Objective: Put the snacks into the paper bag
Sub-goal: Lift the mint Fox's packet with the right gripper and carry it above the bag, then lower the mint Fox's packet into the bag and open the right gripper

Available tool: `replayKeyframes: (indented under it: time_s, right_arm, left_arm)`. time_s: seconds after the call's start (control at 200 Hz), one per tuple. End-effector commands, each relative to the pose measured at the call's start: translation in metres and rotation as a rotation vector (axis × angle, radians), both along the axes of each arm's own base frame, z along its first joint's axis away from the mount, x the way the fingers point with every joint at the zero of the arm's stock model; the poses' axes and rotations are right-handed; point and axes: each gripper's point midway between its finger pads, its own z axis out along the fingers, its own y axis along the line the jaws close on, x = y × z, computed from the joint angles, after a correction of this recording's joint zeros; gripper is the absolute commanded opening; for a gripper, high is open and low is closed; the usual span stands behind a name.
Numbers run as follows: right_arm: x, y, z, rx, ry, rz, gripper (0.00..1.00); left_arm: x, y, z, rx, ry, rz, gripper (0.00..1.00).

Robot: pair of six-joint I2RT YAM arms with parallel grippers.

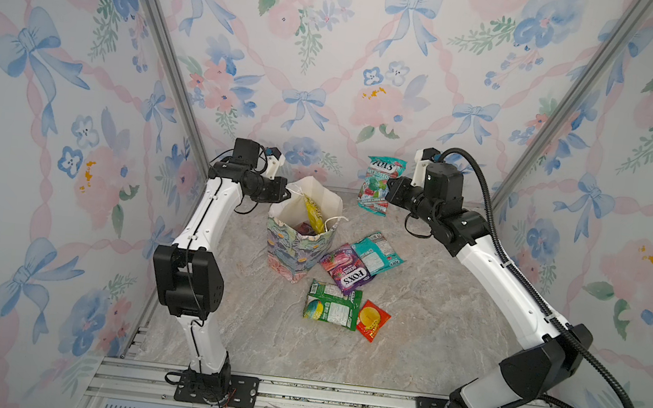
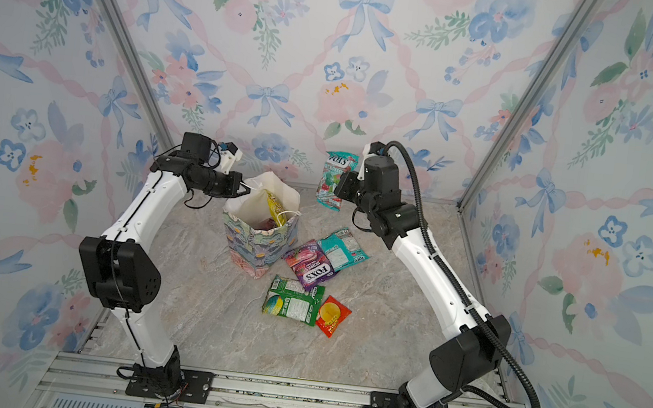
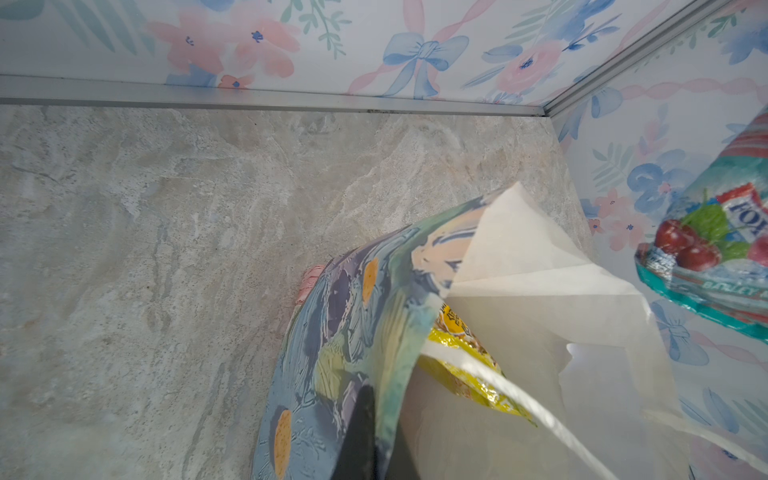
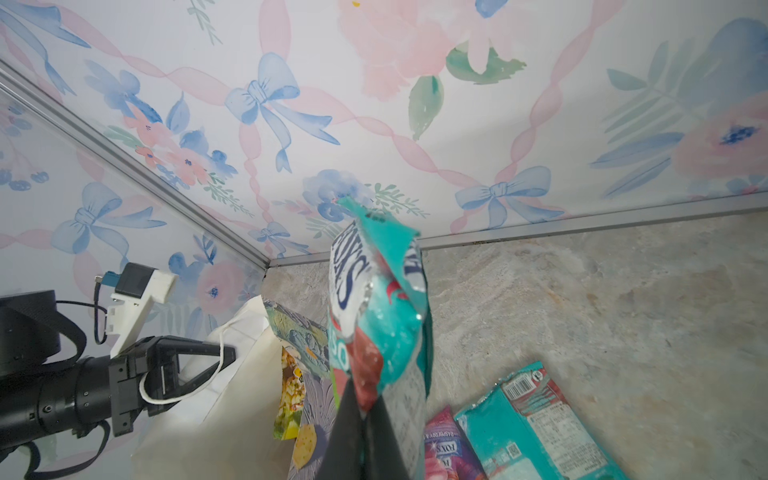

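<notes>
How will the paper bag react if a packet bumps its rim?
Probably tippy: the paper bag stands tall on a small base, with the left gripper pinching its rim. Likely floppy: its thin wall bows and creases near that grip. Likely light too; only a yellow packet and little else show inside.

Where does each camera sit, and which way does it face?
Top views: high in front, facing down: paper bag, snacks, left gripper, right gripper.
Left wrist: above the paper bag's rim, facing a wall corner; dark finger shows.
Right wrist: behind its held teal packet, facing another corner; left gripper shows.
Shared: paper bag, teal packet.
</notes>
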Motion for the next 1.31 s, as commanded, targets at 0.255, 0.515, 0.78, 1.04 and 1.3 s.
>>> replayKeyframes:
  time_s: [0.255, 0.515, 0.78, 1.04, 1.3]
  right_arm:
    - [0.008, 0.066, 0.056, 0.031, -0.140, 0.129, 0.00]
    - [-0.002, 0.112, 0.059, 0.045, -0.140, 0.218, 0.00]
    - [-0.016, 0.135, 0.037, 0.051, -0.085, 0.273, 0.00]
    - [-0.026, 0.131, 0.014, 0.062, -0.036, 0.266, 0.00]
    - [-0.039, 0.130, 0.003, 0.076, -0.009, 0.271, 0.00]
  left_arm:
    - [-0.004, -0.002, 0.001, -0.017, 0.010, -0.006, 0.00]
    - [-0.004, -0.003, 0.002, -0.018, 0.008, -0.008, 0.00]
    - [-0.005, -0.003, 0.003, -0.018, 0.006, -0.009, 0.00]
    - [-0.005, -0.003, 0.003, -0.020, 0.004, -0.009, 0.00]
    - [-0.006, -0.003, 0.005, -0.022, 0.002, -0.011, 0.00]
